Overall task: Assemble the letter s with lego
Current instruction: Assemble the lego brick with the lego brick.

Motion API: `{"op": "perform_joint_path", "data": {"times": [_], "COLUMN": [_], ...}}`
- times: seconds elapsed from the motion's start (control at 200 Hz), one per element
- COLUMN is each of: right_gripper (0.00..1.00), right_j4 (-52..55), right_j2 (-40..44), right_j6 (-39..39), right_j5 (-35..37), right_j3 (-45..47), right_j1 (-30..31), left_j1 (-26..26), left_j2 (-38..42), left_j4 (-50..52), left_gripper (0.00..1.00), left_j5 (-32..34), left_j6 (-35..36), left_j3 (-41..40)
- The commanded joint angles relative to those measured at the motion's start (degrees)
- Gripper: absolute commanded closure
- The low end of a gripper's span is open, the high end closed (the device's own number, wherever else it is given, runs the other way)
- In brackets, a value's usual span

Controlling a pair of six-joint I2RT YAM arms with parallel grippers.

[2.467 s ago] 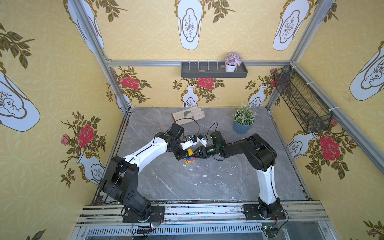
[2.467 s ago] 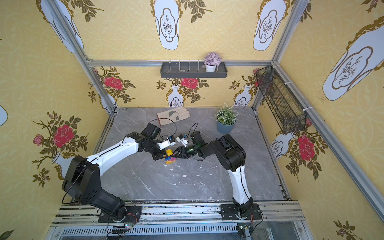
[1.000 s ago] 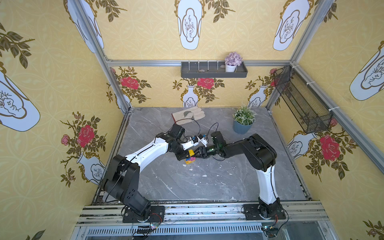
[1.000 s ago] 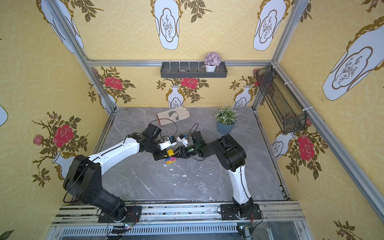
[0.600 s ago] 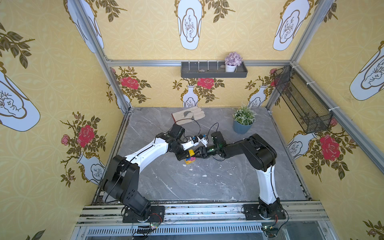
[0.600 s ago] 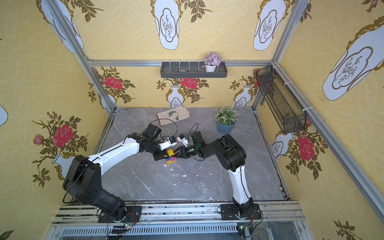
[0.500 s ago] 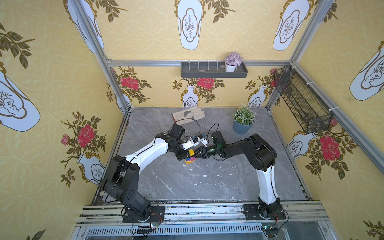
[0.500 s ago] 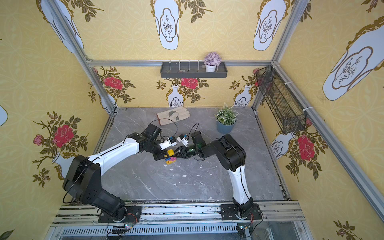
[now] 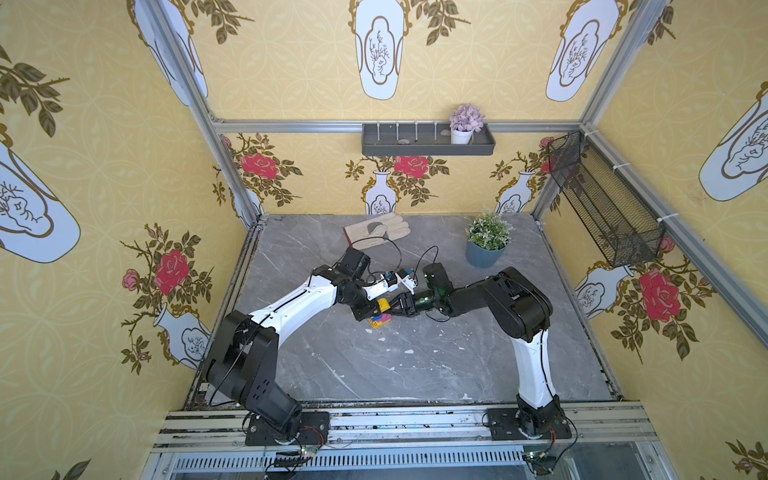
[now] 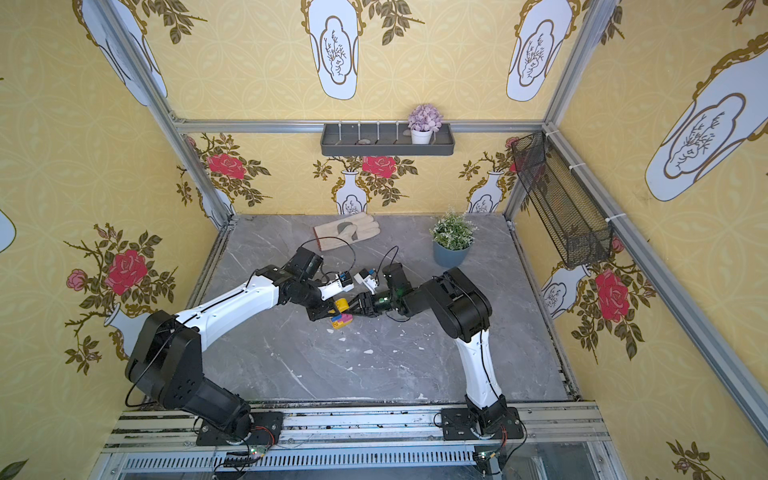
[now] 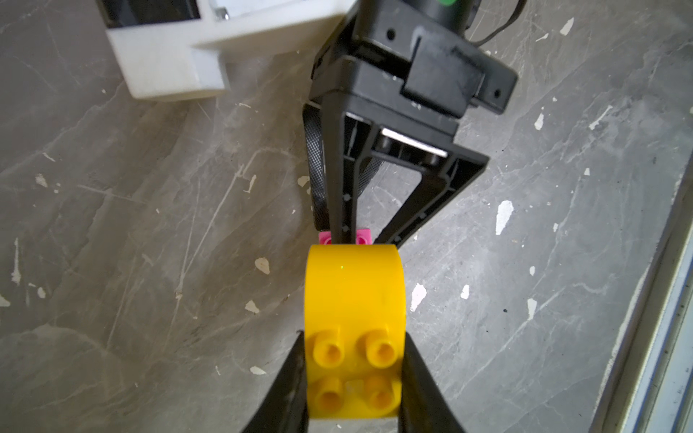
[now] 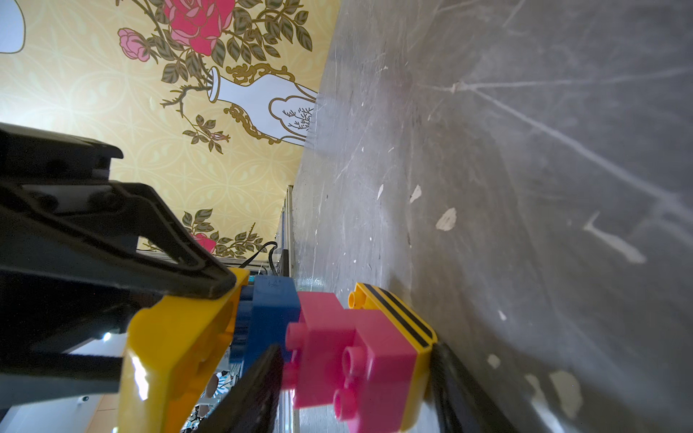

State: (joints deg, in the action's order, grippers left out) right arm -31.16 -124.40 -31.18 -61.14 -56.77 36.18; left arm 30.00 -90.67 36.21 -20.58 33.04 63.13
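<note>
The lego cluster (image 9: 379,321) hangs just above the grey table between both arms, at mid-table in both top views. In the right wrist view it is a blue brick (image 12: 273,303), pink bricks (image 12: 356,337) and a black-striped yellow brick (image 12: 397,315) joined in a row. My right gripper (image 12: 356,352) is shut on it, one finger at the pink and blue side and one on the striped yellow. My left gripper (image 11: 354,337) is shut on a plain yellow brick (image 11: 354,292). That brick rests against the blue end (image 12: 176,337); I cannot tell whether it is seated.
A tan glove (image 9: 376,230) lies at the back of the table. A potted plant (image 9: 486,245) stands at the back right. A grey shelf (image 9: 428,145) hangs on the back wall and a wire basket (image 9: 602,208) on the right wall. White flecks dot the tabletop.
</note>
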Motion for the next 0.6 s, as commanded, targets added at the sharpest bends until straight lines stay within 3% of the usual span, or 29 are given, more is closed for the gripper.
{"op": "perform_joint_path", "data": {"times": [0.0,0.595], "right_gripper": [0.37,0.37], "right_j4": [19.6,19.0], "right_j2": [-2.9,-2.5], "right_j6": [3.4,3.4], "right_j5": [17.2,17.5], "right_j3": [1.5,2.3], "right_j1": [-0.2,-0.6], "left_j1": [0.0,0.2], "left_j2": [-0.5,-0.3], "left_j4": [0.0,0.1], "left_gripper": [0.88,0.87], "left_j5": [0.6,0.7], "left_j6": [0.6,0.3], "left_j3": [-0.3,-0.3]}}
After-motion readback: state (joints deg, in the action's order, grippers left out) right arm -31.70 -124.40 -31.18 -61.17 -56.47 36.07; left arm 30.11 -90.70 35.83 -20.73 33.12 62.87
